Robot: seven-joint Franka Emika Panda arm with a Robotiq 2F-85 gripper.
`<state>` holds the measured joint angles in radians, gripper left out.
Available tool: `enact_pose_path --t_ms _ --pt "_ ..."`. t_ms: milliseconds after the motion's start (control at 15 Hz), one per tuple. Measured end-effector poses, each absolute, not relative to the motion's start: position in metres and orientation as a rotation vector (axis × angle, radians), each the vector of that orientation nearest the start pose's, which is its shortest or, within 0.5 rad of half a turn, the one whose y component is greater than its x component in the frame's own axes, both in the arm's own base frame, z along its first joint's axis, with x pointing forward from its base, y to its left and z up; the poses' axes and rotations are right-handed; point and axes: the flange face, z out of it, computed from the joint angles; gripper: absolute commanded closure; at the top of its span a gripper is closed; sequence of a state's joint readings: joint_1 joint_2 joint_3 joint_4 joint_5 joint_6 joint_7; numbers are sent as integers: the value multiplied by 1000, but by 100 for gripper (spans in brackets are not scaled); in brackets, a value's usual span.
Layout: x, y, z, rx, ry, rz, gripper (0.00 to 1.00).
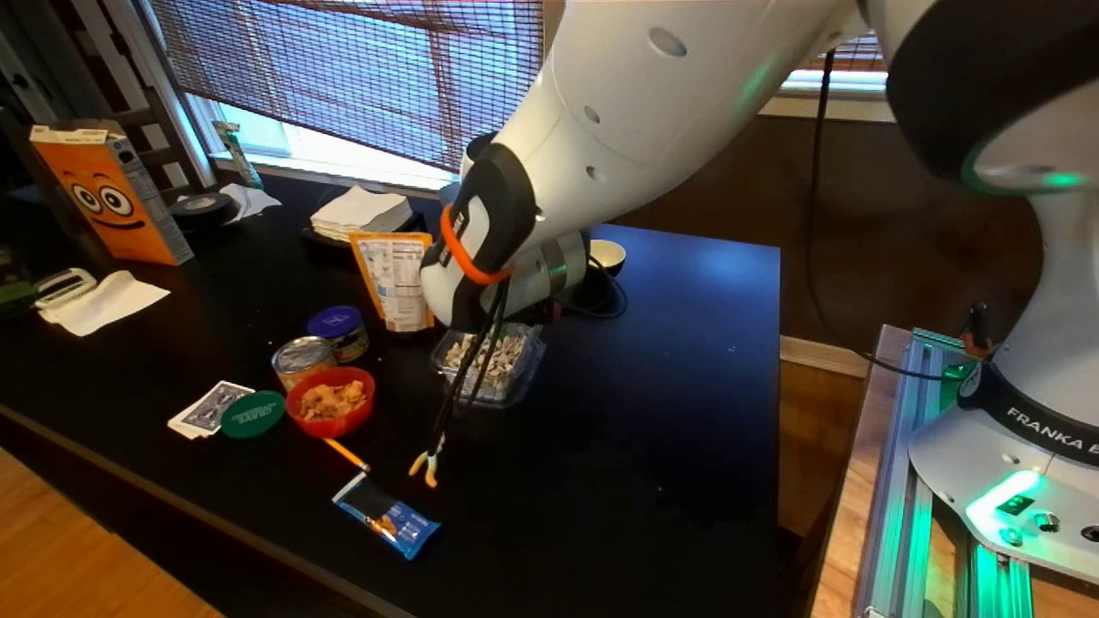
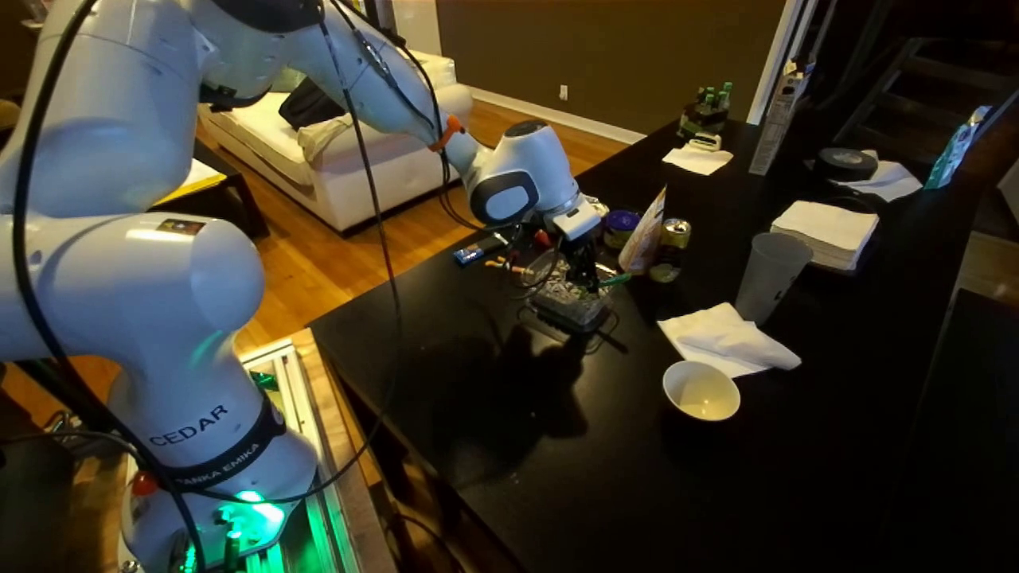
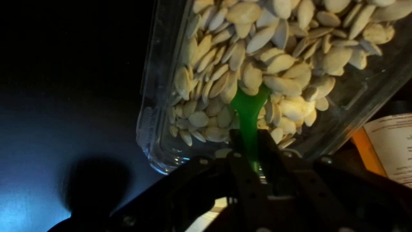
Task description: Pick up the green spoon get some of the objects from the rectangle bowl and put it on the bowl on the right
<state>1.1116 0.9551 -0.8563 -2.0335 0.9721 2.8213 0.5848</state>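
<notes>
Pinching the green spoon (image 3: 248,119) amid flat oval seeds (image 3: 280,63), black fingers (image 3: 267,146) overhang a clear-plastic tub (image 3: 157,83).

White sofa (image 2: 342,179), brown wall (image 2: 621,64), wooden floor (image 2: 298,270)

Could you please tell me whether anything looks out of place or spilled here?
Mainly the napkin near the white bowl: in an exterior view it lies rumpled and askew, unlike the neat stack. I see no clear spill. The spoon looks normal for scooping: held between the fingers, its head partly under the seeds.
</notes>
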Motion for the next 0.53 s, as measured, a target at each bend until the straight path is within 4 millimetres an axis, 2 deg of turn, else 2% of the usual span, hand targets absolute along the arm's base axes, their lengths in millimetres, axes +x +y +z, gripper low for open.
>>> enact_pose_path --t_ms 533 --pt "592 106 151 -2785 1438 -503 96"
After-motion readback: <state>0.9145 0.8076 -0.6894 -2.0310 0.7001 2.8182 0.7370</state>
